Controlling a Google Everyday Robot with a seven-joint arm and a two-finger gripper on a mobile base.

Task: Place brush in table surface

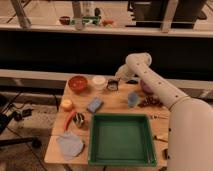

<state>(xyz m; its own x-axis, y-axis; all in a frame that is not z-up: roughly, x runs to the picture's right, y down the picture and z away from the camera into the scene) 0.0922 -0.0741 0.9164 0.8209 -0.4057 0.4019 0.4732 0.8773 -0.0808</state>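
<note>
At table's far edge the gripper (116, 80) sits clenched, seemingly on the brush (113, 86) beside the white cup (98, 82); lower it straight onto bare table surface (112, 104), then release without dragging.

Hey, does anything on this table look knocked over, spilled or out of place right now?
Nothing stands out. The red bowl, white cup, blue sponge and green tray all sit settled on the table surface, with no spill visible. The gripper is raised at the far edge, shut at a small dark object, likely the brush.
</note>
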